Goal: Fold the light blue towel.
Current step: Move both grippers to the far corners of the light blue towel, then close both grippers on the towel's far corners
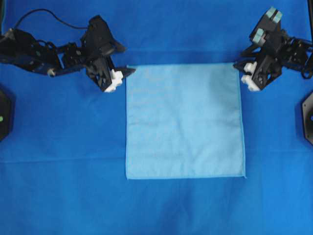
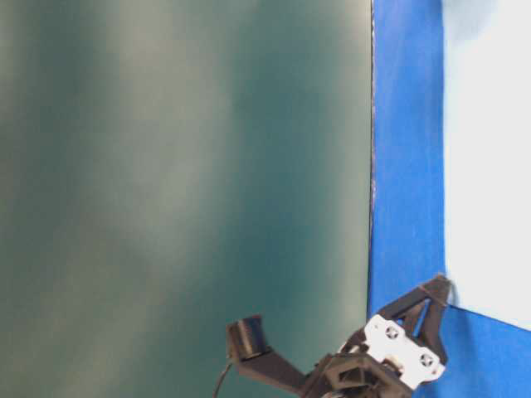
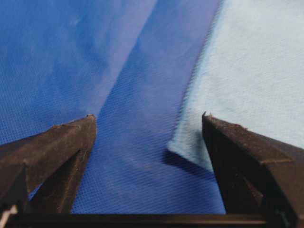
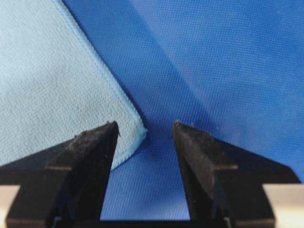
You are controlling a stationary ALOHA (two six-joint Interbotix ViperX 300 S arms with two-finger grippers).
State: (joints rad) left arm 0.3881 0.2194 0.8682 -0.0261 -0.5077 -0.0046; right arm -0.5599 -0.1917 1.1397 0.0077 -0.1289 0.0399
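The light blue towel point(image 1: 185, 120) lies flat and square on the table's middle. My left gripper point(image 1: 126, 73) stands open at its far left corner, low over the table. In the left wrist view the gripper point(image 3: 148, 118) has wide jaws; the towel point(image 3: 256, 71) has its corner slightly raised beside the right finger, and nothing is gripped. My right gripper point(image 1: 242, 68) is open at the far right corner. In the right wrist view the towel point(image 4: 47, 85) has its hemmed corner lying just inside the gap of the gripper point(image 4: 145, 124), free of both fingers.
A royal-blue table covering point(image 1: 156, 205) spreads under everything. Black arm mounts sit at the left edge point(image 1: 4, 115) and the right edge point(image 1: 308, 117). A cable point(image 1: 58, 17) trails behind the left arm. A green wall point(image 2: 182, 166) fills most of the table-level view.
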